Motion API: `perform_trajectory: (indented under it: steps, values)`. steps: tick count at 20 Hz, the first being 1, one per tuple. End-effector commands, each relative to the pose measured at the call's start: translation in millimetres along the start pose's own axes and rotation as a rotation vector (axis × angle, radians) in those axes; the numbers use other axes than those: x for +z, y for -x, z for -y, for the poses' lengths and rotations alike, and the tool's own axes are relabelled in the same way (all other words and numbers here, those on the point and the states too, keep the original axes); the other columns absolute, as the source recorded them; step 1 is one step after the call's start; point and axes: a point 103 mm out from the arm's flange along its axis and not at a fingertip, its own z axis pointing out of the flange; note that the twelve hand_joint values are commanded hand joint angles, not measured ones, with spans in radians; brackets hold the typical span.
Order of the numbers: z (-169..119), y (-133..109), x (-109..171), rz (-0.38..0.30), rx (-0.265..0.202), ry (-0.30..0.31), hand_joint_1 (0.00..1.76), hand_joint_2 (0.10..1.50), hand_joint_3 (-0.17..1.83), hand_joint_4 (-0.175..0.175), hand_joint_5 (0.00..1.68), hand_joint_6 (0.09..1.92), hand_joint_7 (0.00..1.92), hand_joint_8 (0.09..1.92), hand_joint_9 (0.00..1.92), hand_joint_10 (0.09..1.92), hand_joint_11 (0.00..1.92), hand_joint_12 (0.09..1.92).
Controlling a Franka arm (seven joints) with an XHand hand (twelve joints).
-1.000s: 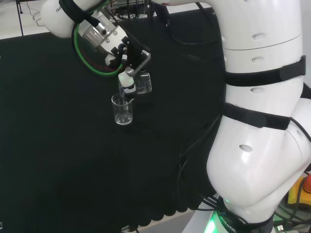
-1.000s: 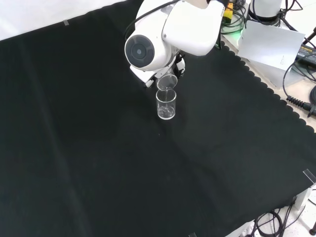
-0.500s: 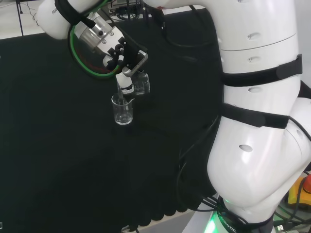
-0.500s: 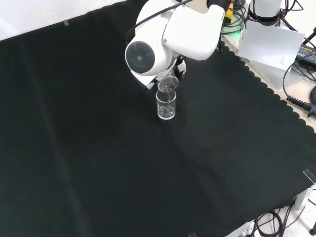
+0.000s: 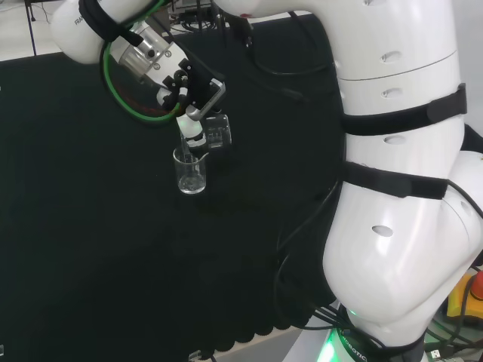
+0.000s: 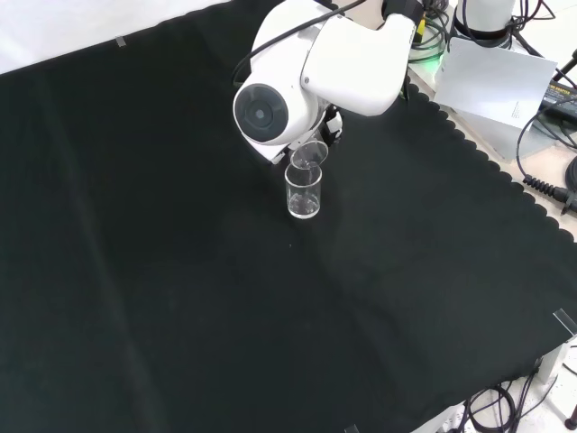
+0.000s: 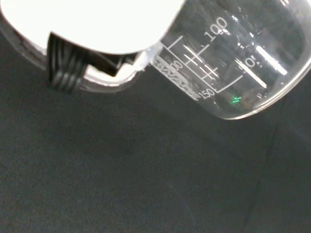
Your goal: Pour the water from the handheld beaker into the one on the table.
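Your hand (image 5: 198, 96) is clamped round the handheld beaker (image 5: 216, 132), tipped with its lip directly above the rim of the beaker on the desk (image 5: 190, 170) — that one stands just below the hand, mouth up, so any further tilt pours straight down.
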Motion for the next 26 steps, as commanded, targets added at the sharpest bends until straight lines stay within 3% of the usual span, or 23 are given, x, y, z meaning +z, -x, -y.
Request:
perform_trajectory:
  steps: [1,10,15,26]
  values:
    - [0.5,-1.4,-1.4,0.004,0.002,-0.003,1.28,0.58,1.01,-0.175,1.05,1.20,1.12,1.18,1.45,1.04,1.09,0.96]
    - [1.6,-2.7,-3.5,0.015,-0.001,-0.012,1.28,0.58,1.01,-0.175,1.05,1.20,1.11,1.18,1.45,1.04,1.09,0.96]
    - [1.7,2.6,-6.3,0.059,0.041,-0.023,1.28,0.58,1.01,-0.175,1.05,1.20,1.11,1.18,1.45,1.04,1.09,0.96]
    - [3.7,-1.4,-7.7,0.068,0.043,-0.017,1.28,0.58,1.02,-0.175,1.05,1.21,1.11,1.18,1.45,1.04,1.08,0.96]
